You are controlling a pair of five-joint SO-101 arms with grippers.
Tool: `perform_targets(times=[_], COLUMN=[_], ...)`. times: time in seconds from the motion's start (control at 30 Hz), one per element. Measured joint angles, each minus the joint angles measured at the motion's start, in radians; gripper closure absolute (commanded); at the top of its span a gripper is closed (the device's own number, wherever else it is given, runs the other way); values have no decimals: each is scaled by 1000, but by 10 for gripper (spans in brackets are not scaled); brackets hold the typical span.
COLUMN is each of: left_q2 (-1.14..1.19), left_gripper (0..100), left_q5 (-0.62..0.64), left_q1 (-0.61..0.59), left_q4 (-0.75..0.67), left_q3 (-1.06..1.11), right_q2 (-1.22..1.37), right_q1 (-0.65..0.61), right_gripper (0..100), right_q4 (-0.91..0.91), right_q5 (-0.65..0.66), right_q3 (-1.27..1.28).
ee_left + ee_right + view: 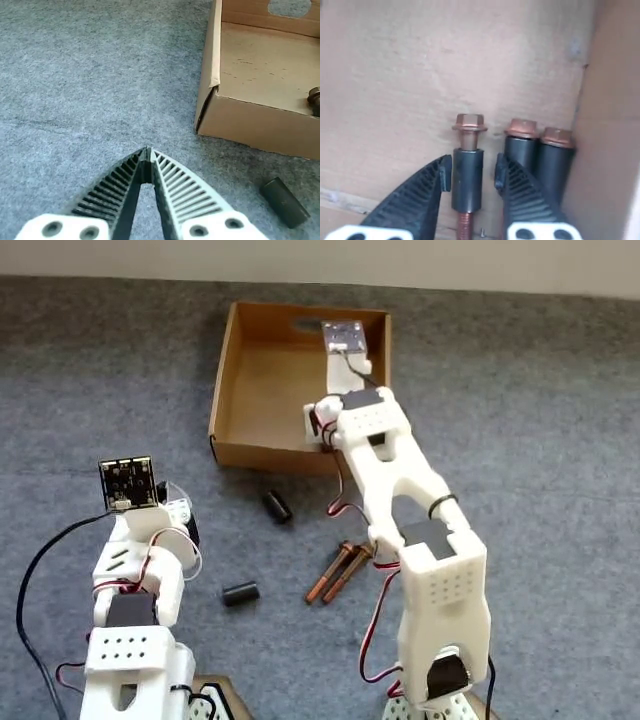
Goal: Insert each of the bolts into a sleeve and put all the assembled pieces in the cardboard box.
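Note:
Inside the cardboard box (pixel 262 370), my right gripper (pixel 473 176) is open around a copper bolt in a black sleeve (pixel 467 172) lying on the box floor; a small gap shows on one side. Two more assembled pieces (pixel 522 150) (pixel 556 159) lie beside it against the box wall (pixel 612 125). Two bare copper bolts (pixel 340 572) lie on the carpet by the right arm. Two empty black sleeves (pixel 277 506) (pixel 240 593) lie in front of the box. My left gripper (pixel 147 156) is shut and empty above the carpet, near the box's corner (pixel 207 105) and one sleeve (pixel 285 202).
Grey carpet (pixel 100 370) covers the table. The right arm's white body (pixel 400 490) stretches from the front edge over the box's near wall. Cables trail beside both arm bases. Open carpet lies left and right of the box.

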Motion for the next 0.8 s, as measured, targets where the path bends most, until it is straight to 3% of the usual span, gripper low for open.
perform_targets(times=[0.17,0.33,0.8], left_q2=[0,0,0], left_gripper=[987,987,987], left_q5=[0,0,0], left_q1=[0,0,0], left_q4=[0,0,0], left_q3=[0,0,0], right_q2=[0,0,0], right_q1=[15,44,37], right_gripper=[862,950,928], right_q4=[146,341,827], right_q5=[0,0,0], right_q3=[-195,-428,-1022])
